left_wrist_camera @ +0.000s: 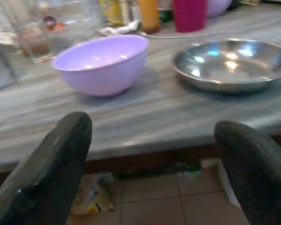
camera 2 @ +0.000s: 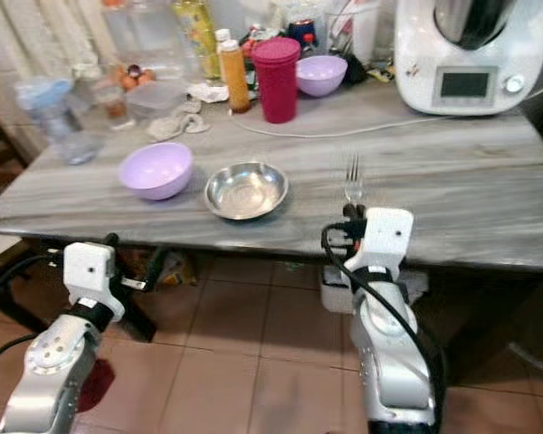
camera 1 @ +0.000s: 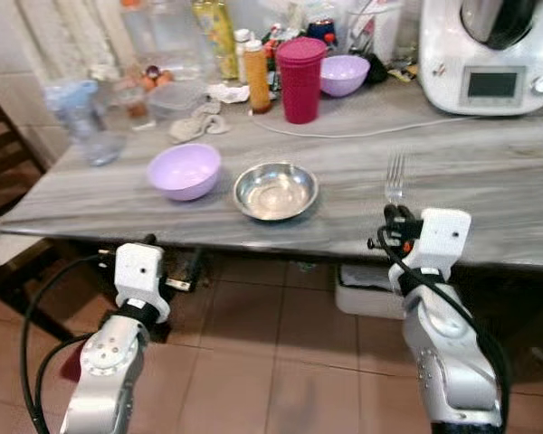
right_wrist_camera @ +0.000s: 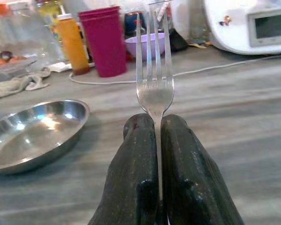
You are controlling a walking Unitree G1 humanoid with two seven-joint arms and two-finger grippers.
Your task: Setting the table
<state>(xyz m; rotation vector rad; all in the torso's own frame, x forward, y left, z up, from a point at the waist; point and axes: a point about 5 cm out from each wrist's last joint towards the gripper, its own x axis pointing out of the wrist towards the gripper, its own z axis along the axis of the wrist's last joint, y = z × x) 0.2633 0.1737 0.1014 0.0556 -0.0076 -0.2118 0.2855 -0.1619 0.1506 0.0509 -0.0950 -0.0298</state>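
Though unlabelled, fork in right end effector

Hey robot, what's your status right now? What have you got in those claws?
Right gripper shut on fork, tines out over table edge. Left gripper open, below table edge. Steel bowl left of fork; nothing blocking.

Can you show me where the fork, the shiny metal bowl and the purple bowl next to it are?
fork (right_wrist_camera: 154, 96): right wrist view, base of the tines.
metal bowl (camera 1: 275, 191): left eye view, inside bottom.
purple bowl (camera 1: 184, 170): left eye view, inside hollow.
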